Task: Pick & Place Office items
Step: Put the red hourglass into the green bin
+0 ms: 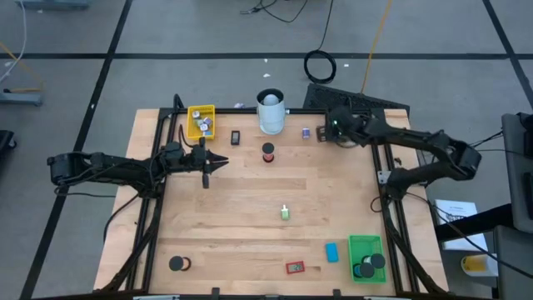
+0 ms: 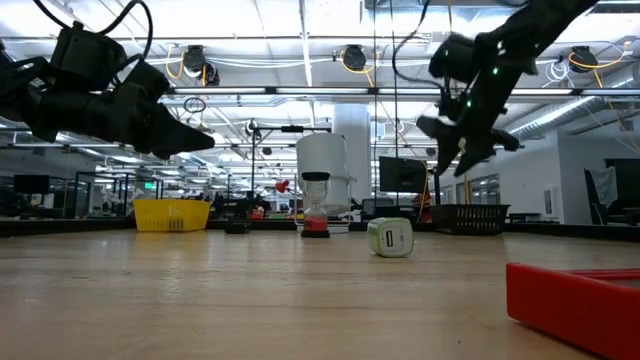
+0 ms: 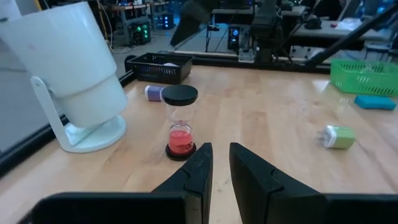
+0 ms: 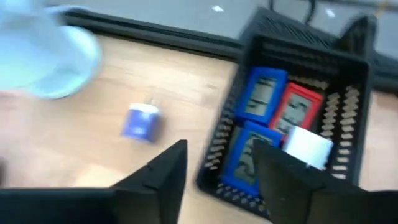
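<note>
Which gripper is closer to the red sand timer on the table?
Left. The left gripper hovers just beside the sand timer, pointing at it; the right gripper is farther away, above the black tray.

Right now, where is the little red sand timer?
In the high view, the sand timer stands upright near the table's far edge, just in front of the tall white cylinder.

Small office items (image 1: pixel 285 212) lie scattered across the table, some inside trays.
</note>
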`<state>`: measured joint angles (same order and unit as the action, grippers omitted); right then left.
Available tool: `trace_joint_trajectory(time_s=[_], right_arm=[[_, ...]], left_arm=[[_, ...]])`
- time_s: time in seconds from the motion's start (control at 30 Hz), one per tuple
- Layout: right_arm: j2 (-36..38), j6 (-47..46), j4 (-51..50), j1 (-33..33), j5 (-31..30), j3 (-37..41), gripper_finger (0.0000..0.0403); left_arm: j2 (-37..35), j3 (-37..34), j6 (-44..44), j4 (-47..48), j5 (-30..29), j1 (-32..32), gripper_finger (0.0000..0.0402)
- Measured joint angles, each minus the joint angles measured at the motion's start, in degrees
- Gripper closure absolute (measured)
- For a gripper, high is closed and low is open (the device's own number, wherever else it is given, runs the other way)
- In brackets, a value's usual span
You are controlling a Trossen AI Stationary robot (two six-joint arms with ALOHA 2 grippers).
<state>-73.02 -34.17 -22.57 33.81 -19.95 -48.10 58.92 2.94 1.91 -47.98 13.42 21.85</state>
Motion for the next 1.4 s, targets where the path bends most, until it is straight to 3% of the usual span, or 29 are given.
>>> trace_joint_trajectory(time_s=[0.23,0.37,0.5,0.6,0.67,0.87,1.07,1.4], right_arm=[[3.23,7.53,2.13,-11.71,-2.82,0.33,0.0337],[3.14,14.56,13.15,-20.26,-2.69,5.7,0.0389],[3.13,22.09,33.46,-27.1,-2.5,13.82,0.0393],[2.35,24.35,48.84,-29.69,-1.48,18.6,0.0386],[2.18,23.38,52.16,-29.98,0.7,19.46,0.0387],[1.38,18.35,49.87,-29.32,0.22,16.49,0.0386],[-2.96,16.33,40.18,-29.03,0.24,7.09,0.0363],[-13.58,13.54,22.08,-25.66,0.72,-9.83,0.0269]], left_arm=[[0.0,0.0,2.07,2.46,0.57,-2.24,0.0339],[0.0,0.02,2.31,3.85,-0.14,-4.7,0.035],[0.02,0.02,2.7,3.74,-3.09,-6.91,0.0393],[0.0,0.04,1.83,2.78,-6.47,-7.78,0.0393],[0.02,0.04,1.83,1.86,-7.88,-8.11,0.0394],[3.7,0.04,1.9,-2.79,-9.4,-9.74,0.0395],[11.53,0.04,1.76,-11.02,-10.52,-9.95,0.0394],[20.92,0.02,0.83,-19.99,-10.53,-9.95,0.0394]])
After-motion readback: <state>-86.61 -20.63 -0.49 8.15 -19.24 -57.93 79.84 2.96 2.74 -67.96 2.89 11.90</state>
